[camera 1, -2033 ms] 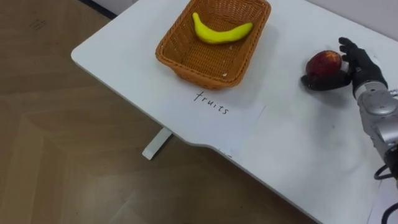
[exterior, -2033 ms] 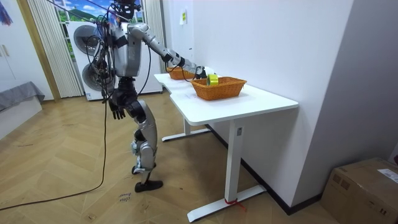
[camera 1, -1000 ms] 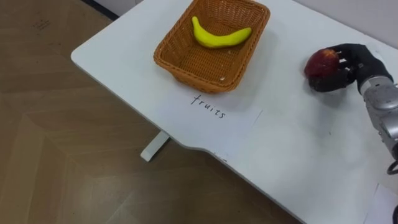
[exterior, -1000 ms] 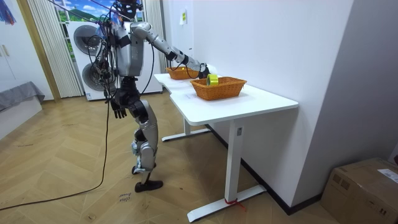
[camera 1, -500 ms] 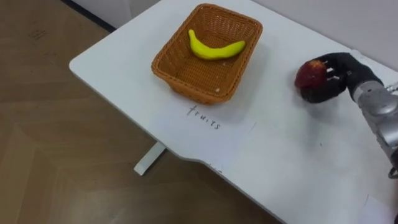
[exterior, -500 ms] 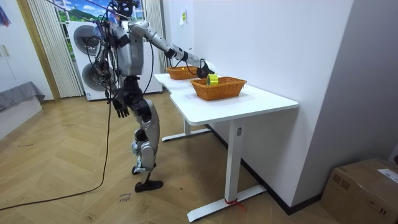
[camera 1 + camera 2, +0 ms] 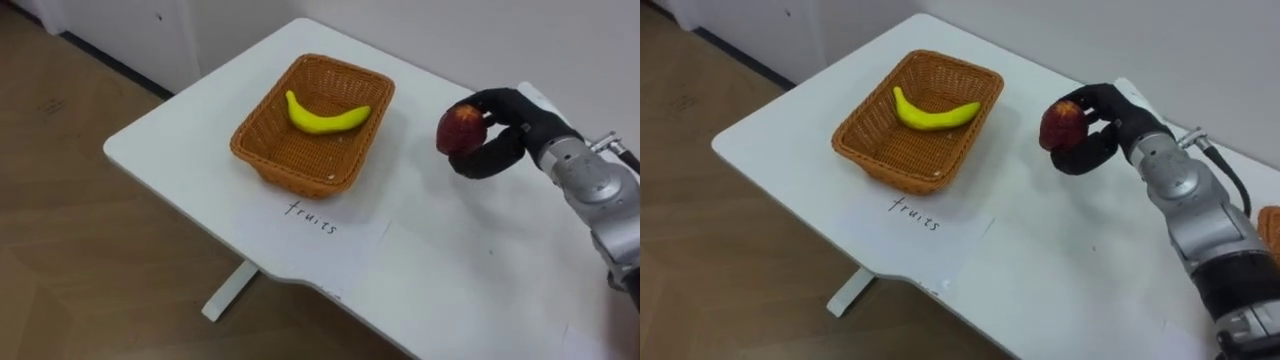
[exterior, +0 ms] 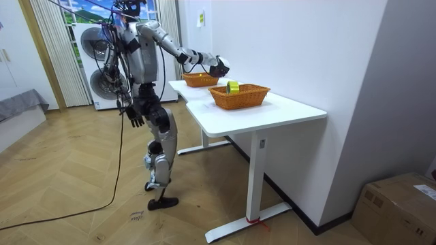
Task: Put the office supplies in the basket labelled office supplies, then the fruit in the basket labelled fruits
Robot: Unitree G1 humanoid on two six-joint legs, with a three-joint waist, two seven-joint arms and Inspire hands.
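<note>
Left eye view question, since I'm standing off to the side here: what's the right hand (image 7: 497,150) got?

Reply: a red apple (image 7: 458,128). The dark fingers and thumb are curled right round it, proper grip. It's held in the air above the white table (image 7: 480,280), not resting on it.

Me: and where's that next to the fruit basket (image 7: 262,165)?

Reply: off to the basket's right, apart from it, not over it. The wicker basket has one yellow banana (image 7: 325,115) lying inside. A paper sheet (image 7: 335,225) with some handwriting lies on the table just in front of the basket, by the table edge.

Me: ok, matches what I see. In the room view the robot stands upright on the wood floor (image 8: 82,204) at the table's long side, right arm stretched out over the tabletop. A second basket (image 8: 240,96) sits nearer me with something yellow-green (image 8: 233,86) in it, too small to name. Left hand (image 8: 135,118) hangs down by its hip; can't tell if it's open or closed from here.
</note>
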